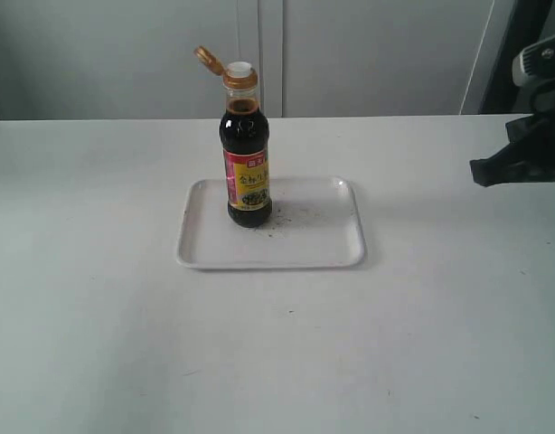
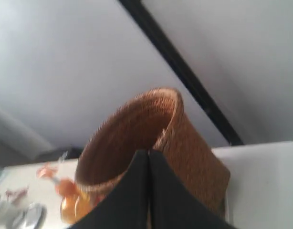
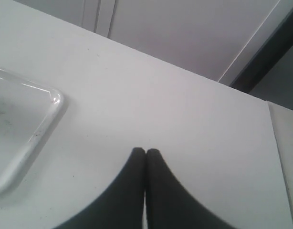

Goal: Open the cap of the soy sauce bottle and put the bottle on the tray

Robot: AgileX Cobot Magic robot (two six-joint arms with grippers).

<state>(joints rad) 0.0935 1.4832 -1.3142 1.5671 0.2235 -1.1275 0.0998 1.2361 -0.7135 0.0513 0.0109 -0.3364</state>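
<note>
The soy sauce bottle [image 1: 247,163] stands upright on the left part of the white tray [image 1: 323,244], dark liquid inside and a red-and-yellow label facing me. Its orange-gold cap [image 1: 208,60] is flipped back to the left, baring the white spout [image 1: 239,69]. My right gripper [image 1: 479,172] hovers shut and empty at the right edge of the table, well clear of the tray; in the right wrist view its tips [image 3: 145,151] meet above bare table beside the tray's corner [image 3: 53,102]. My left gripper [image 2: 148,152] is shut and empty, and is out of the exterior view.
A woven brown basket [image 2: 151,138] lies in front of the left gripper, with orange and clear items [image 2: 65,200] beside it. A pale wall stands behind the table. The table's right edge [image 3: 275,143] runs close to the right gripper.
</note>
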